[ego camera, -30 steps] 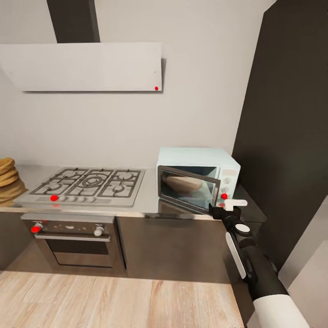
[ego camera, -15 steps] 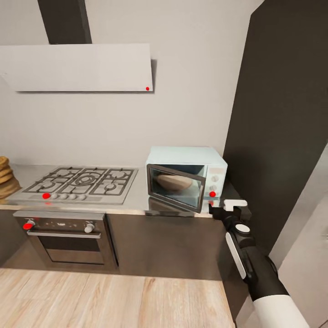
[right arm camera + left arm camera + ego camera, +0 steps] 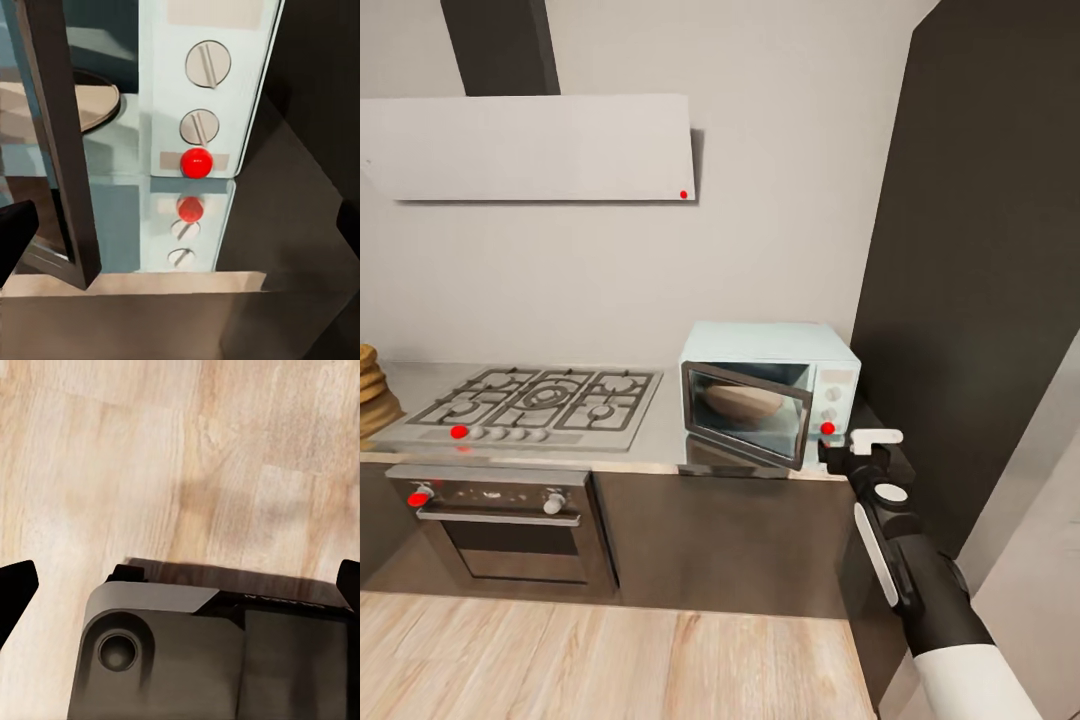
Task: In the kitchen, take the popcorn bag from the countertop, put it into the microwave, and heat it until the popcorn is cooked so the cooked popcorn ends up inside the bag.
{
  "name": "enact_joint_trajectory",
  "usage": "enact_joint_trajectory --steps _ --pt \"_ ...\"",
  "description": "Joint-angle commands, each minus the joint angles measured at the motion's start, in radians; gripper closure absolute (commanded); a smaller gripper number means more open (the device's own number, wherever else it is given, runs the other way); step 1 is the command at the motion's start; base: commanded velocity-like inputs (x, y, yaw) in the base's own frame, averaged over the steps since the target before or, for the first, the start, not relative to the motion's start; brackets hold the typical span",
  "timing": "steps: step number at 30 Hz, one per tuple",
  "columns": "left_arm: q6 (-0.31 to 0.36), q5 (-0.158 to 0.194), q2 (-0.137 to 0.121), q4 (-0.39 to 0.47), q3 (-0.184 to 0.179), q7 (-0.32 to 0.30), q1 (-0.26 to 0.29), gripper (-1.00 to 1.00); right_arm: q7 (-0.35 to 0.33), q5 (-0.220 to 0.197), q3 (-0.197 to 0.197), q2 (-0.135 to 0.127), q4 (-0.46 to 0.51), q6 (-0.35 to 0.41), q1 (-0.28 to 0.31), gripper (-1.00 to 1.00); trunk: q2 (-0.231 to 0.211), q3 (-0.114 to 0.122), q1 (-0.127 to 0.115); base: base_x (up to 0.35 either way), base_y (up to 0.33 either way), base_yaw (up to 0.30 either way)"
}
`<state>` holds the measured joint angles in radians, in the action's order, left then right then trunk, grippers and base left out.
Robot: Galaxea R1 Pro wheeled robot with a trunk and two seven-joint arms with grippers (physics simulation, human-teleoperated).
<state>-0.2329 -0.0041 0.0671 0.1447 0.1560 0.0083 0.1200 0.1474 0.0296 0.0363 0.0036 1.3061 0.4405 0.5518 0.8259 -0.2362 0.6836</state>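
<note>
Where countertop (image 3: pixel 670 450) ends: mint-blue microwave (image 3: pixel 770 388), dark glass door ajar, red btn.

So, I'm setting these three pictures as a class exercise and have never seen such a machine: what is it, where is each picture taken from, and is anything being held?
It is a simulated wheeled robot with two arms in a kitchen. The wide picture comes from a camera on its head. There the right hand reaches toward the pale blue microwave, whose door stands ajar on the grey countertop, beside a steel hob above an oven. The other two come from cameras by each hand. The right one faces the microwave's control panel with a red button. The left one looks down at the wood floor over part of the robot's base. Both hands look open and hold nothing.
</note>
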Motion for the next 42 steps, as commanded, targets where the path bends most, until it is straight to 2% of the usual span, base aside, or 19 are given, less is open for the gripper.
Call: enact_joint_trajectory --steps 1,7,8,10,11,13,14,15,16,18,20,28,30,34,42 --pt "-0.003 0.0 0.0 -0.001 0.004 0.001 0.0 -1.0 0.001 0.002 0.001 -0.001 0.002 0.006 0.0 -1.0 0.001 -0.001 0.0 0.033 0.0 0.0" --pt "-0.003 0.0 0.0 -0.001 0.004 0.001 0.0 -1.0 -0.015 0.014 0.033 -0.007 0.004 0.006 -0.001 -1.0 0.001 -0.001 0.0 0.004 0.0 0.0" --pt "-0.003 0.0 0.0 -0.001 0.004 0.001 0.0 -1.0 -0.015 0.014 0.11 -0.009 0.004 0.007 -0.001 -1.0 0.001 -0.001 0.0 0.0 0.0 0.0" --pt "-0.003 0.0 0.0 -0.001 0.004 0.001 0.0 -1.0 -0.021 0.012 0.131 -0.011 0.003 0.007 -0.001 -1.0 0.001 -0.001 0.0 0.0 0.0 0.0" --pt "-0.003 0.0 0.0 -0.001 0.004 0.001 0.0 -1.0 -0.066 0.006 0.137 -0.013 -0.001 0.008 0.0 -1.0 0.001 -0.001 0.0 0.0 0.0 0.0" --pt "-0.003 0.0 0.0 -0.001 0.004 0.001 0.0 -1.0 -0.171 0.003 0.129 -0.022 -0.007 0.008 0.001 -1.0 0.001 -0.001 0.0 0.0 0.0 0.0" --pt "-0.003 0.0 0.0 -0.001 0.004 0.001 0.0 -1.0 -0.23 0.002 0.111 -0.034 -0.009 0.008 0.002 -1.0 0.001 -0.001 0.0 0.0 0.0 0.0" --pt "-0.003 0.0 0.0 -0.001 0.004 0.001 0.0 -1.0 -0.259 0.002 0.091 -0.04 -0.01 0.007 0.003 -1.0 0.001 -0.001 0.0 0.0 0.0 0.0" --pt "-0.003 0.0 0.0 -0.001 0.004 0.001 0.0 -1.0 -0.289 0.001 0.05 -0.047 -0.012 0.007 0.005 -1.0 0.001 -0.001 0.0 0.0 0.0 0.0" --pt "-0.003 0.0 0.0 -0.001 0.004 0.001 0.0 -1.0 -0.307 0.0 0.006 -0.051 -0.014 0.008 0.008 -1.0 0.001 -0.001 0.0 0.0 0.0 0.0" --pt "-0.003 0.0 0.0 -0.001 0.004 0.001 0.0 -1.0 -0.319 0.0 -0.019 -0.057 -0.014 0.008 0.009 -1.0 0.001 -0.001 0.0 0.0 0.0 0.0" --pt "-0.003 0.0 0.0 -0.001 0.004 0.001 0.0 -1.0 -0.331 0.0 -0.031 -0.06 -0.014 0.009 0.01 -1.0 0.001 -0.001 0.0 0.0 0.0 0.0" --pt "-0.003 0.0 0.0 -0.001 0.004 0.001 0.0 -1.0 -0.352 0.001 -0.032 -0.061 -0.014 0.008 0.01 -1.0 0.001 -0.001 0.0 0.0 0.0 0.0" --pt "-0.003 0.0 -0.001 -0.001 0.004 0.001 0.0 -1.0 -0.447 0.006 -0.032 -0.062 -0.017 0.006 0.012 -1.0 0.001 -0.001 0.0 0.192 0.0 0.0" --pt "-0.003 0.0 0.0 -0.001 0.004 0.001 -0.002 -1.0 -0.481 0.01 -0.03 -0.061 -0.017 0.004 0.009 -1.0 0.001 -0.001 0.0 0.127 0.0 0.0"
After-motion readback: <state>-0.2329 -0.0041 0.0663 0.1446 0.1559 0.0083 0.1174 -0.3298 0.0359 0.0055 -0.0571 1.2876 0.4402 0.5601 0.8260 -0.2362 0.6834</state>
